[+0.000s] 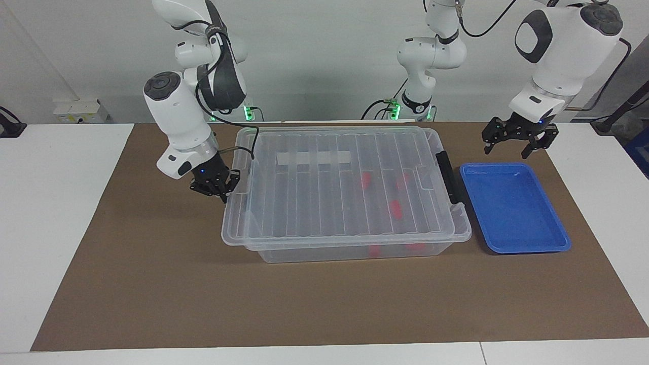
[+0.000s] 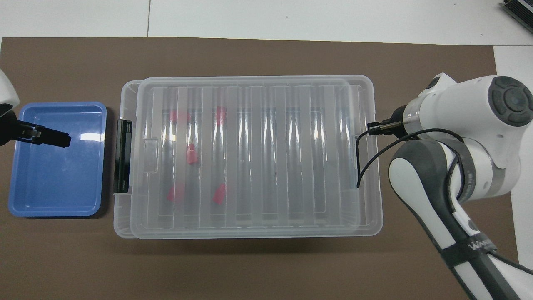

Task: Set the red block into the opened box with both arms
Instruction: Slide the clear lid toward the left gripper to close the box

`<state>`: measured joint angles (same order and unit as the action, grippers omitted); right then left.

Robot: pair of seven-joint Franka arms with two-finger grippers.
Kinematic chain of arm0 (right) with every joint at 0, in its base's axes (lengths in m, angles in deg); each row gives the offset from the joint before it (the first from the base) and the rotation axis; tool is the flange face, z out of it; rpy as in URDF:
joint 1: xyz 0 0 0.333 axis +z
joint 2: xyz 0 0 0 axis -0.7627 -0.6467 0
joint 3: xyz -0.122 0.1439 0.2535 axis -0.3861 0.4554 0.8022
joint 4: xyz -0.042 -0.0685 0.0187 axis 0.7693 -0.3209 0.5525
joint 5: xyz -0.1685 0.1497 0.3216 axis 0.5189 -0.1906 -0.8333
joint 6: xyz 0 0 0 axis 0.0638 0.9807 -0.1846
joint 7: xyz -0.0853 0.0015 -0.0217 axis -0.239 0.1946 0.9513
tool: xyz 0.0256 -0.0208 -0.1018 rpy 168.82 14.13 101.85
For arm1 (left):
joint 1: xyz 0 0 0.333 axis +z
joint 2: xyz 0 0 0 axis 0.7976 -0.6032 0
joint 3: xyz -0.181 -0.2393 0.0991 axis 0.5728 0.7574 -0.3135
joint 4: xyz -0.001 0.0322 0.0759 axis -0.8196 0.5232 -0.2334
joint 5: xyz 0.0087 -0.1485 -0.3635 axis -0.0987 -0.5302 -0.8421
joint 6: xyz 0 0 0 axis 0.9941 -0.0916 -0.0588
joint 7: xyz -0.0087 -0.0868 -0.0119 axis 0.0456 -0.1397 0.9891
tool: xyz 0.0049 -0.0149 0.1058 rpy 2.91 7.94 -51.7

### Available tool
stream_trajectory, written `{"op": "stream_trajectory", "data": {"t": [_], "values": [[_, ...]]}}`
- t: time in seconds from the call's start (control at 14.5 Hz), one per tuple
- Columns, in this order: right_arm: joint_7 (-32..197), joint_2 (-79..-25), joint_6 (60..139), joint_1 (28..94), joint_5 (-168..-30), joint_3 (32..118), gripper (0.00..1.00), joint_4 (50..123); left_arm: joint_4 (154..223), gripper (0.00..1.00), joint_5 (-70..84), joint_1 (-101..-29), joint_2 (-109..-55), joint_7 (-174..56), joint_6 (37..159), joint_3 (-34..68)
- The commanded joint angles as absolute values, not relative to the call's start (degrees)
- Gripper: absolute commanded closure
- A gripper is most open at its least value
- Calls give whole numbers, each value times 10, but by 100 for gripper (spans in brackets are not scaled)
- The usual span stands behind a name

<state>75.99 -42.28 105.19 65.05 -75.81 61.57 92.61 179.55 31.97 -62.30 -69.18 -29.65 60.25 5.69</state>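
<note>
The box [image 1: 355, 251] is a clear tub with a black end handle [image 1: 446, 175]. Its ribbed clear lid [image 1: 329, 203] lies flat on top and covers nearly all of the opening. Several red blocks [image 1: 395, 209] show through the lid inside the box [image 2: 125, 221], near the handle end [image 2: 122, 156]. My right gripper [image 1: 215, 186] is shut and sits against the lid's end edge at the right arm's end. My left gripper [image 1: 517, 142] hangs open above the blue tray's edge with nothing in it.
An empty blue tray [image 1: 512, 208] lies beside the box's handle end, toward the left arm's end. A brown mat [image 1: 304, 304] covers the table under both. A strip of white tape [image 1: 313, 158] shows through the lid.
</note>
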Motion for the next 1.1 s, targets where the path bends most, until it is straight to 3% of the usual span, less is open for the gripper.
{"op": "stream_trajectory", "data": {"t": [0.0,1.03], "values": [[751,-418,1064,656,-773,616,100,933,1791,0,319,-620,-687,-286,596,57],[752,-418,1065,663,-791,626,100,933,1784,0,324,-620,-672,-285,585,57]]}}
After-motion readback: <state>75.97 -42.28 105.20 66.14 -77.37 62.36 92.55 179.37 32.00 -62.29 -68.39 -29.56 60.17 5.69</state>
